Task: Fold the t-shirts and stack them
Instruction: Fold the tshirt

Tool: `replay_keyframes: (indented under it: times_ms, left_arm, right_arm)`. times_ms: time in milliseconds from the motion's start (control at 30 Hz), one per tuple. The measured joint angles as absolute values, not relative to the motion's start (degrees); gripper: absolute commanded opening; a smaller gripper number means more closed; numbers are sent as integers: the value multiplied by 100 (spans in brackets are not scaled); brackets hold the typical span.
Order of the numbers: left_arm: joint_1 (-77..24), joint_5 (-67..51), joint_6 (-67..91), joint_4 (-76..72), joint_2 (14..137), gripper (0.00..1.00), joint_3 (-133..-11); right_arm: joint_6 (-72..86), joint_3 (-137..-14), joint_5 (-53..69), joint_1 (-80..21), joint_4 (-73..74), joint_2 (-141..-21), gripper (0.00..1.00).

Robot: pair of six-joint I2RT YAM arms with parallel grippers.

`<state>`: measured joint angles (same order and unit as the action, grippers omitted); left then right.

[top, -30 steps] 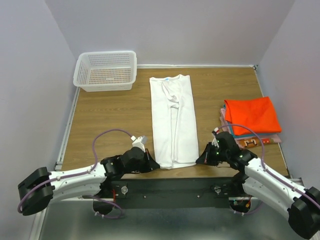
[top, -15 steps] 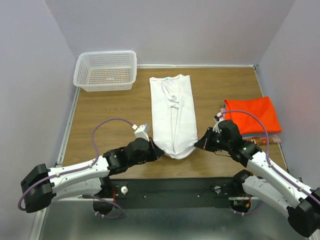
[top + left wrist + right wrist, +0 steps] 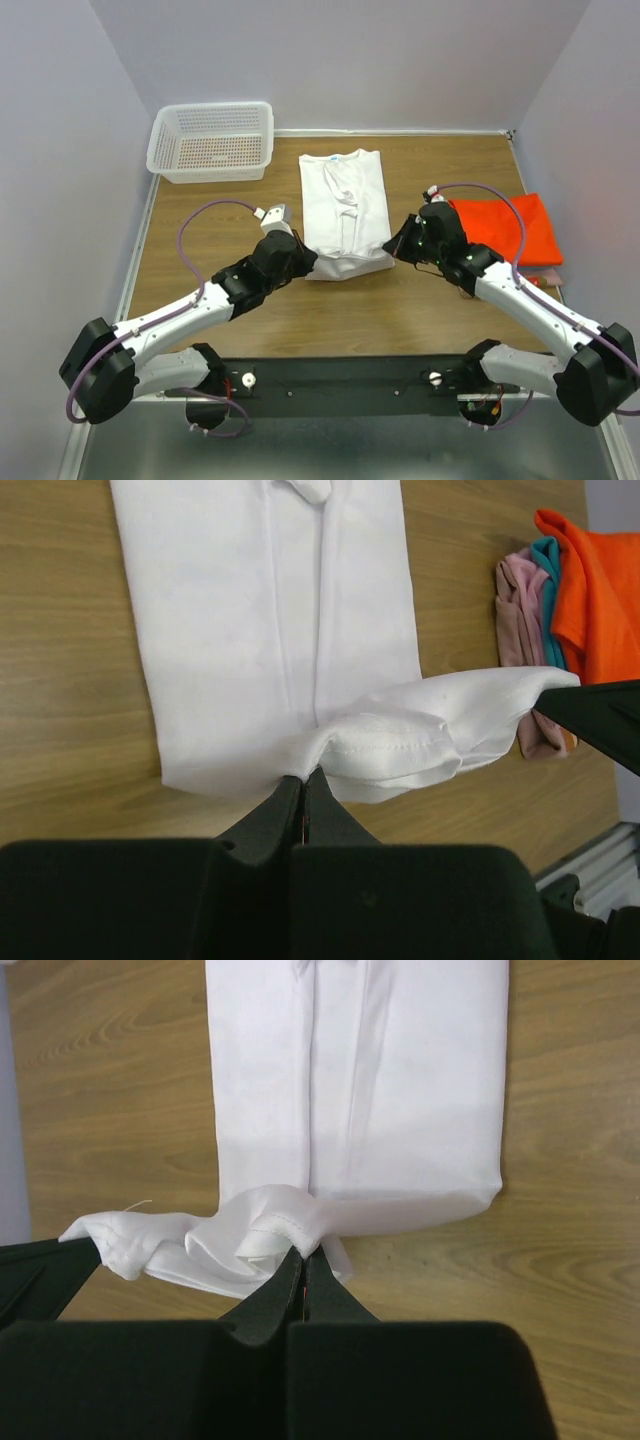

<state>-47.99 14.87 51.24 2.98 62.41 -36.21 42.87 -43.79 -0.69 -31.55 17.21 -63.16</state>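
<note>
The white t-shirt [image 3: 345,205] lies lengthwise on the table, sleeves folded in, collar at the far end. Its bottom hem is lifted and doubled back over the body. My left gripper [image 3: 308,262] is shut on the hem's left corner [image 3: 303,777]. My right gripper [image 3: 392,245] is shut on the hem's right corner [image 3: 303,1252], and the hem sags between the two. In the left wrist view the white t-shirt [image 3: 270,610] lies flat beyond the pinched hem. A stack of folded t-shirts [image 3: 505,228], orange-red on top, sits at the right, with pink [image 3: 515,610] and teal [image 3: 545,565] edges showing.
A white mesh basket [image 3: 212,140] stands at the back left corner. Grey walls close in the table on three sides. The black base rail [image 3: 340,375] runs along the near edge. Bare wood [image 3: 210,225] lies left of the shirt.
Both grippers have carried the white t-shirt's bottom hem from the near edge toward the collar, folding the lower part over the body. Both stayed shut.
</note>
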Motion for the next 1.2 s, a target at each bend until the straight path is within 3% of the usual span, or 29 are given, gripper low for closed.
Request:
replay_keyframes:
  times_ms: [467,1200]
  left_arm:
    - [-3870,1385,4125,139,7282,0,-4626]
    - [-3223,845,3345,-89,9308,0,-5916]
  right_arm:
    - [4023,-5548,-642,-3138,1592,-7658,1]
    - [3758,-6632,-567,-2536,1546,-9437,1]
